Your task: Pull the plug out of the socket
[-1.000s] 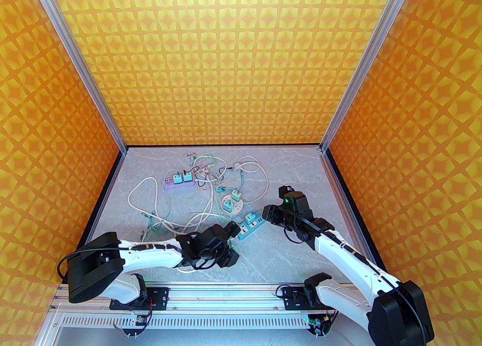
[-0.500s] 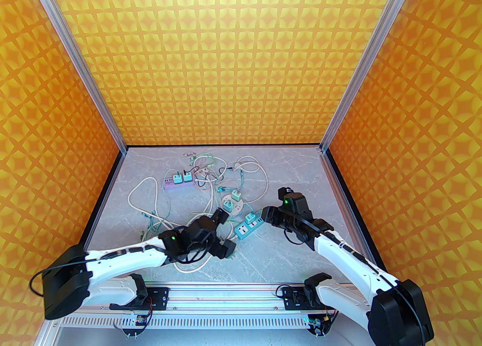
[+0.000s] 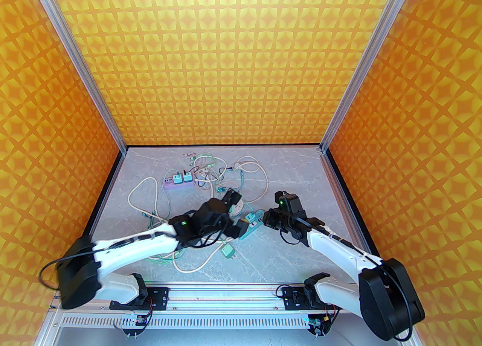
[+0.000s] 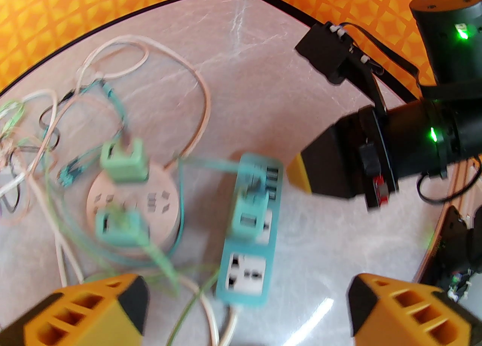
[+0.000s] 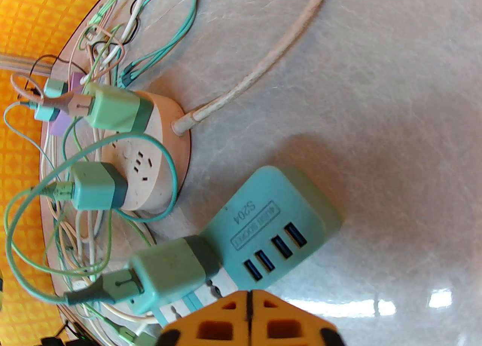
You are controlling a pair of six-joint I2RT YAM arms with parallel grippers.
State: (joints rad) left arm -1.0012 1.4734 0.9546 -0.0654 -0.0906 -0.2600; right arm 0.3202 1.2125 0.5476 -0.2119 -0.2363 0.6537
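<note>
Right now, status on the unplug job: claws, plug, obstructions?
Left claw open above teal strip. Right claw shut at its USB end. One green plug seated in it; loose plug lies nearby. Thin cables trail beneath left claw.

A grey marbled worktop (image 3: pixel 301 171) is seen, on which a teal power strip (image 5: pixel 271 216), a round pink socket (image 5: pixel 158 141) just beside it and a purple power strip (image 3: pixel 174 184) farther back are laid. A loose green plug (image 3: pixel 226 251) is left nearer the front, and tangled cables (image 3: pixel 205 171) are spread among them.
</note>
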